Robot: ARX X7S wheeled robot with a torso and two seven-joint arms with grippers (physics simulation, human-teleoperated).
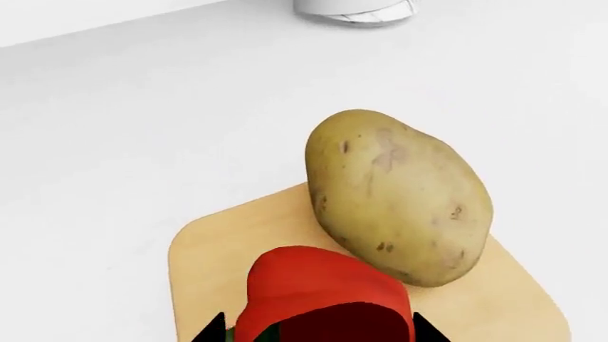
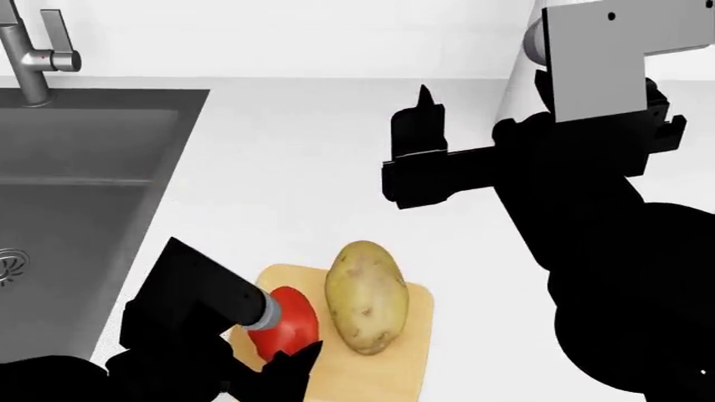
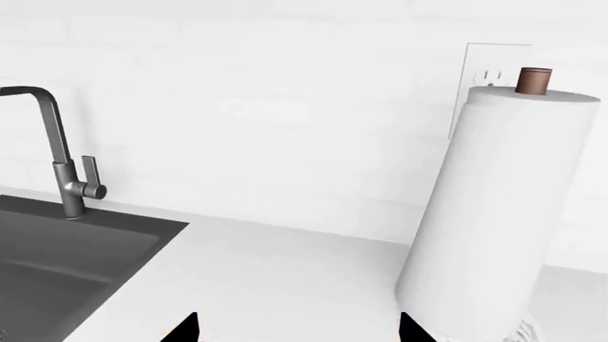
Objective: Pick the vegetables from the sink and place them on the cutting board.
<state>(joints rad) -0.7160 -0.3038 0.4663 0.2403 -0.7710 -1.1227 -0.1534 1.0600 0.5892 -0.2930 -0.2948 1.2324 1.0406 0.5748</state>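
The cutting board (image 2: 416, 335) lies on the white counter to the right of the sink (image 2: 79, 193). The potato (image 2: 364, 297) lies on the board, and it also shows in the left wrist view (image 1: 399, 196). The red bell pepper (image 2: 288, 325) rests on the board (image 1: 218, 249) beside the potato. My left gripper (image 1: 318, 331) is open, one finger on each side of the pepper (image 1: 314, 285), with a thin gap showing on one side. My right gripper (image 2: 423, 117) is open and empty, raised above the counter; its wrist view (image 3: 299, 331) faces the wall.
The steel faucet (image 2: 28, 50) stands at the sink's back edge, and the round drain (image 2: 9, 264) shows in the basin. A tall paper towel roll (image 3: 494, 214) stands by the wall near an outlet. My right arm fills the right side of the head view.
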